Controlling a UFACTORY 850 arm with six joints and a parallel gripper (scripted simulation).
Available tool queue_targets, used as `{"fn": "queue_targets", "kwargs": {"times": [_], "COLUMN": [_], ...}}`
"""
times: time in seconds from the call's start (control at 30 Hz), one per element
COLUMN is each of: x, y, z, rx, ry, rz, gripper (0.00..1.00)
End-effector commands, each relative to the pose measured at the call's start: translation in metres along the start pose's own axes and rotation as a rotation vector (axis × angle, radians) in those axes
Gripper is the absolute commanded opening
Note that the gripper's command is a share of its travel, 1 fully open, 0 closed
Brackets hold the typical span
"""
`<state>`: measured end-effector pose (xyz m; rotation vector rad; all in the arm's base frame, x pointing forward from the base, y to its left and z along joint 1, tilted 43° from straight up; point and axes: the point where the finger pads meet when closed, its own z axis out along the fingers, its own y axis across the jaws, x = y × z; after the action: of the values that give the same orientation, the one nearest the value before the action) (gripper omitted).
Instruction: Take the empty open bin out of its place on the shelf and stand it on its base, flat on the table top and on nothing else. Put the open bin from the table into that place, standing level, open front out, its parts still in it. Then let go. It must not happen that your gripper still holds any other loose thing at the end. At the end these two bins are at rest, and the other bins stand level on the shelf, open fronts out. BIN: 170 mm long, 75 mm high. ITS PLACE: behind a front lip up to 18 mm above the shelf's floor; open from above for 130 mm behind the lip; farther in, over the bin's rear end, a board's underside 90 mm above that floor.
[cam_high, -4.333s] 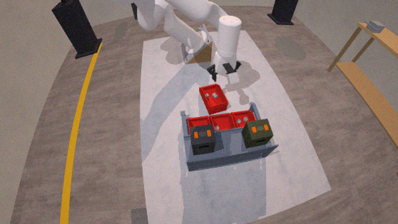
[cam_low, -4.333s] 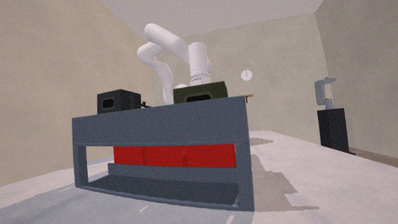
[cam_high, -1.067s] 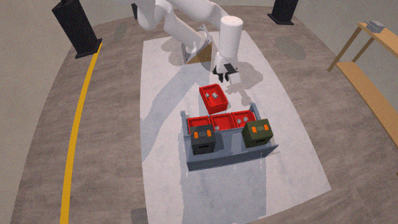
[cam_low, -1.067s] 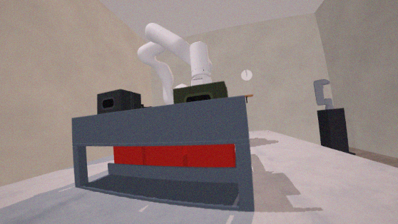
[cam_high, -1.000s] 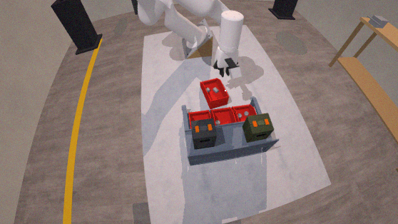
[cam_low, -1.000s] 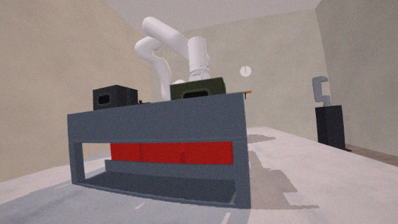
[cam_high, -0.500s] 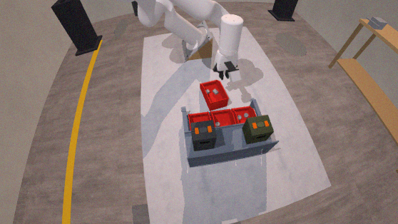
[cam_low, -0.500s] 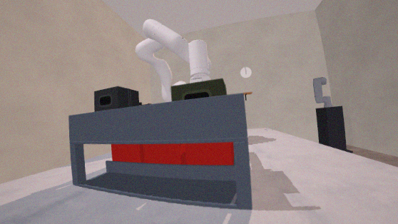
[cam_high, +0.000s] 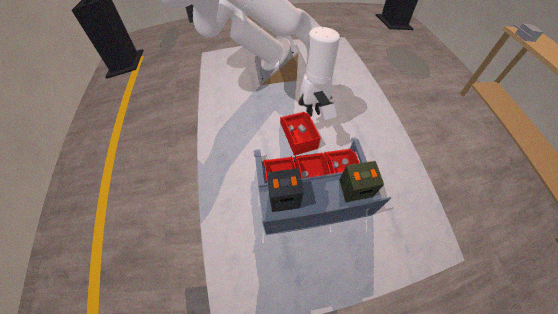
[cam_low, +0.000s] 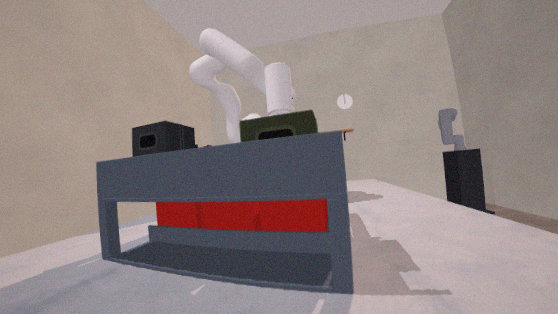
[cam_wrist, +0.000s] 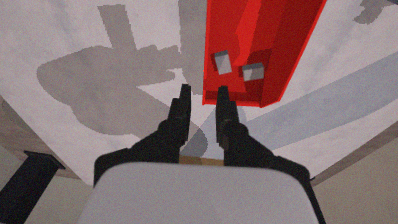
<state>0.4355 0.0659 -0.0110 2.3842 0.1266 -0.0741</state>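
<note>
My gripper (cam_high: 313, 110) (cam_wrist: 204, 97) is partly open with nothing between the fingers. It hangs above the table, just beyond one end of a red open bin (cam_high: 306, 138) (cam_wrist: 292, 35). That bin stands on the table top with two grey parts in it. The blue-grey shelf (cam_high: 320, 197) (cam_low: 220, 172) holds three red bins side by side. The left bin (cam_high: 280, 164) shows no parts, but a dark box hides some of it. The middle bin (cam_high: 315, 164) has a grey part near its rear; the right bin (cam_high: 345, 155) has grey parts.
A dark grey box (cam_high: 285, 192) (cam_low: 165, 137) stands on the shelf's top board at the left, and a dark green box (cam_high: 362, 182) (cam_low: 280, 124) at the right, both over the bins' rear side. Upright side posts flank the row of bins.
</note>
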Motion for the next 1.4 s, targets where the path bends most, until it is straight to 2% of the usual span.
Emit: {"fn": "queue_targets", "kwargs": {"times": [0.0,0.63,1.37], "x": [0.001,0.002,0.002], "y": [0.000,0.001,0.001], "z": [0.008,0.034,0.037], "rx": [0.001,0.001,0.001], "ry": [0.002,0.002,0.002], "rz": [0.001,0.001,0.001], "gripper": [0.26,0.26,0.26]}}
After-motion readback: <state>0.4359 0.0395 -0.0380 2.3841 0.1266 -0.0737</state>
